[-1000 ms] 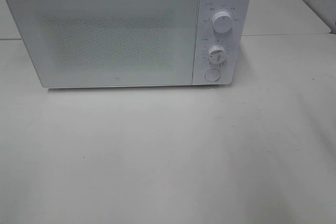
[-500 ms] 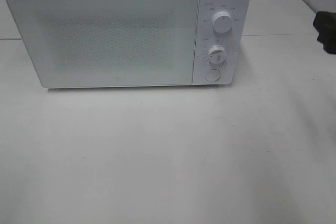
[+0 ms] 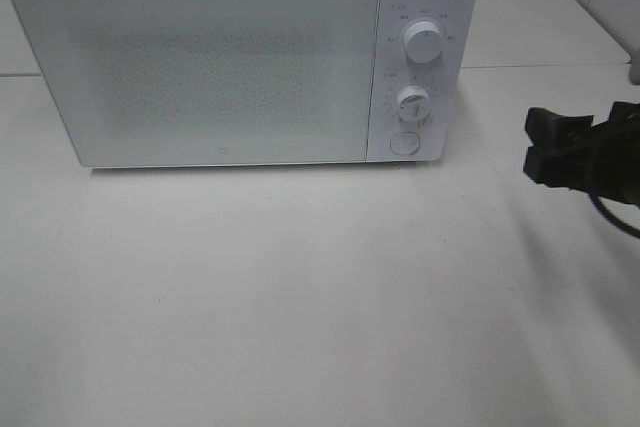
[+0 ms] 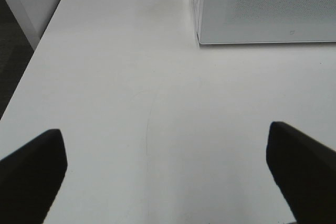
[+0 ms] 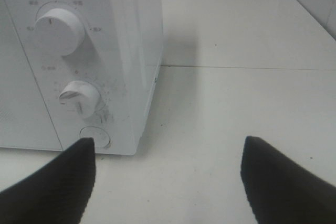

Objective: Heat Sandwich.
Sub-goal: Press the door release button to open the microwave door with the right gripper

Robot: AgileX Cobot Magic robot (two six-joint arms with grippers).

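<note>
Right gripper (image 3: 536, 143), matte black jaws spread wide, hovers to the right of the boxy white microwave (image 3: 220, 57), facing its lower round knob (image 3: 412, 102) and flat circular button (image 3: 404, 143).

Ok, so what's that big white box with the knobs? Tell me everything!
It's a white microwave, boxy and smooth. Its wide door, speckled with tiny dots, is shut, so the inside is hidden. Right of the door sit an upper knob, a lower knob and a round button below them. It stands upright on the white table; nothing else touches it.
</note>
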